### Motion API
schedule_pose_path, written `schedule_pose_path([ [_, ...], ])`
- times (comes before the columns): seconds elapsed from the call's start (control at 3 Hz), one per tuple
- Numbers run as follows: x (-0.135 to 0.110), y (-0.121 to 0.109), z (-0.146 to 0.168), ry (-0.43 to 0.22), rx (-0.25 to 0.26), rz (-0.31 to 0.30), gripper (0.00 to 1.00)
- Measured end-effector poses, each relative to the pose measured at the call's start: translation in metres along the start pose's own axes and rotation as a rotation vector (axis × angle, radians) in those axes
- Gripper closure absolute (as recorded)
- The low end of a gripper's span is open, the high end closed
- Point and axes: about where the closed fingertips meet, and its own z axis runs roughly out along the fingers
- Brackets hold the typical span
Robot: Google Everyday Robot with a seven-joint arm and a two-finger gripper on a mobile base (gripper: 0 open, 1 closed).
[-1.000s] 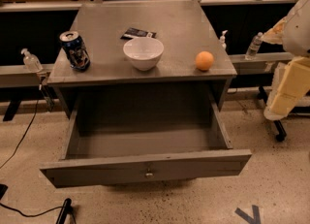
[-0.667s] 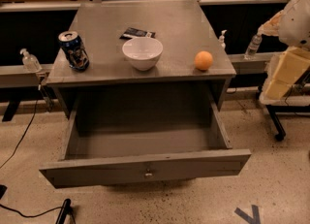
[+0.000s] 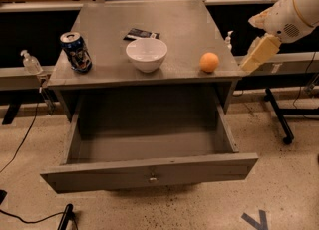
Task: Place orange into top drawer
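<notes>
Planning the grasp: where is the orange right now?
In the camera view the orange sits on the cabinet top near its front right corner, right of the white bowl; the gripper hangs just off that corner.

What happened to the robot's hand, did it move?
Yes. The gripper moved left and up in the view, nearer the cabinet's right edge, where the orange sits.

1. grey cabinet top (image 3: 189, 20): carries four items.
2. white bowl (image 3: 146, 54): centre, toward the front.
3. soda can (image 3: 75, 51): standing left of the bowl.
4. dark packet (image 3: 141, 34): just behind the bowl.
5. orange (image 3: 209, 61): right of the bowl, near the front edge.
6. gripper (image 3: 256, 55): further right of the bowl, past the top's right edge.
</notes>
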Motion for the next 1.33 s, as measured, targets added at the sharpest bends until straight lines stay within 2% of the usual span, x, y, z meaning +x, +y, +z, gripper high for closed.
schedule_pose_path([
  [0.33, -0.009, -0.019, 0.044, -0.123, -0.031, 0.074, 0.0],
  [0.67, -0.017, -0.028, 0.086, -0.2, -0.055, 0.144, 0.0],
  [1.0, -0.022, -0.026, 0.111, -0.222, -0.07, 0.167, 0.0],
  [1.33, -0.018, -0.023, 0.132, -0.219, -0.077, 0.196, 0.19],
])
